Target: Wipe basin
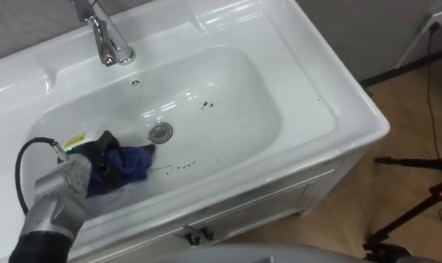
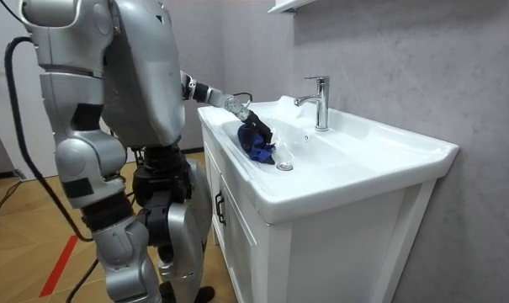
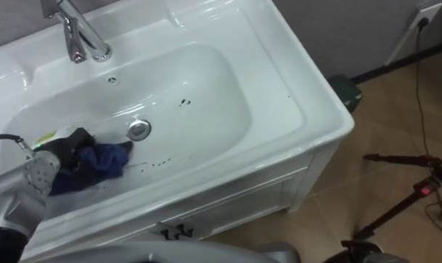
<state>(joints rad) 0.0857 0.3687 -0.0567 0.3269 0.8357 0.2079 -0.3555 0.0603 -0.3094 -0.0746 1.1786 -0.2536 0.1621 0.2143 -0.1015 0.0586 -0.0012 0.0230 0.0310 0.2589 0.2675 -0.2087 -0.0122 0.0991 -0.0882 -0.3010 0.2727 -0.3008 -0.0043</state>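
Basin [image 1: 235, 88], one cloth [image 1: 133, 165], one hand [image 1: 94, 152]

A chrome tap [image 1: 107, 36] stands at the far left, a white cabinet [image 1: 279, 201] with a dark handle [image 1: 199, 235] sits near, and to the right black tripod legs [image 1: 414, 162] lie on the wooden floor [image 1: 418, 109], with a wall socket [image 1: 437, 20] and its cable farther back.
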